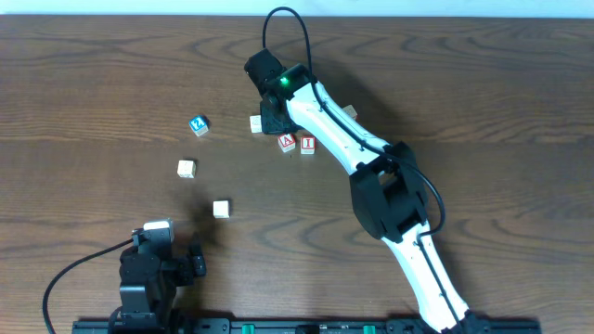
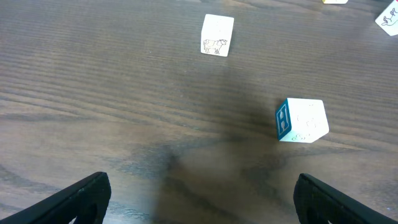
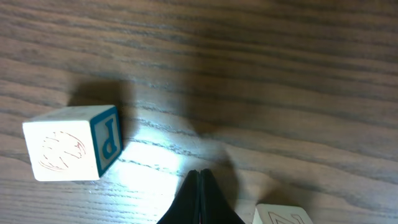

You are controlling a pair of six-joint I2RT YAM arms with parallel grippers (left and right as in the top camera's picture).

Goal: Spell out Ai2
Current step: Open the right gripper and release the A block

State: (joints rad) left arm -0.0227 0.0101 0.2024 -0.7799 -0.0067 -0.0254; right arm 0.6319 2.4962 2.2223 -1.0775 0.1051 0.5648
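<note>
The red "A" cube point(image 1: 287, 142) and the red "I" cube point(image 1: 307, 144) stand side by side near the table's middle. Well to their left sits the blue "2" cube point(image 1: 199, 124). My right gripper point(image 1: 272, 122) is shut and holds nothing; it points down at the table just up-left of the "A" cube. In the right wrist view the shut gripper point(image 3: 200, 174) hovers over bare wood, apart from the cubes around it. My left gripper point(image 2: 202, 199) is open and empty at the near left edge, with both fingers point(image 2: 84, 199) far apart.
A pale cube with a blue letter on its side point(image 3: 71, 149) lies left of the right fingertips, and another pale cube's corner point(image 3: 283, 216) lies to their right. Ahead of the left gripper are a cow-picture cube point(image 2: 217, 35) and a blue-sided cube point(image 2: 301, 120). Pale cubes point(image 1: 187, 168) point(image 1: 221, 209) dot the left half.
</note>
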